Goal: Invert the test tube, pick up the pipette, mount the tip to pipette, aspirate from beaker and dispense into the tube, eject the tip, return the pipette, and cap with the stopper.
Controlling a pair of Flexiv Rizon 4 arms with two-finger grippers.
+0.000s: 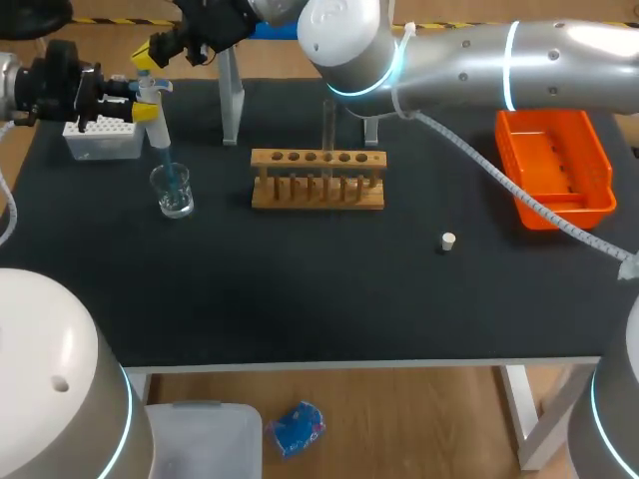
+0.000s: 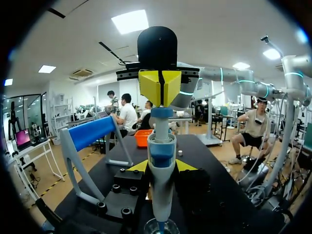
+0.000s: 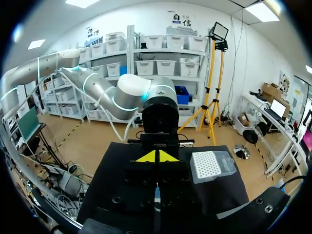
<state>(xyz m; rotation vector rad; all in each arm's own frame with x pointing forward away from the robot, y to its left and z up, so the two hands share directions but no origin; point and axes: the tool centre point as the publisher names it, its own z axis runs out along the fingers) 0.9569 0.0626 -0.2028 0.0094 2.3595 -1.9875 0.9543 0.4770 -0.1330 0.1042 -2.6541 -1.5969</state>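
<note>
My left gripper (image 1: 140, 97) is shut on the white and blue pipette (image 1: 152, 108), which it holds upright. The pipette's blue tip (image 1: 168, 172) dips into the glass beaker (image 1: 173, 192). In the left wrist view the pipette (image 2: 161, 165) stands between my yellow fingertips (image 2: 139, 166), with the beaker (image 2: 161, 227) under it. My right gripper (image 1: 150, 52) (image 2: 159, 87) is shut, empty, right over the pipette's top. In its own view the right gripper (image 3: 157, 157) points down at my left wrist. A test tube (image 1: 327, 135) stands in the wooden rack (image 1: 318, 182). The white stopper (image 1: 448, 240) lies on the mat.
A white tip box (image 1: 100, 138) (image 3: 212, 165) sits behind the beaker at the far left. The pipette stand (image 1: 232, 100) with a blue bar (image 2: 90, 132) is behind the rack. An orange tray (image 1: 554, 165) lies at the right. My right arm spans the table's back.
</note>
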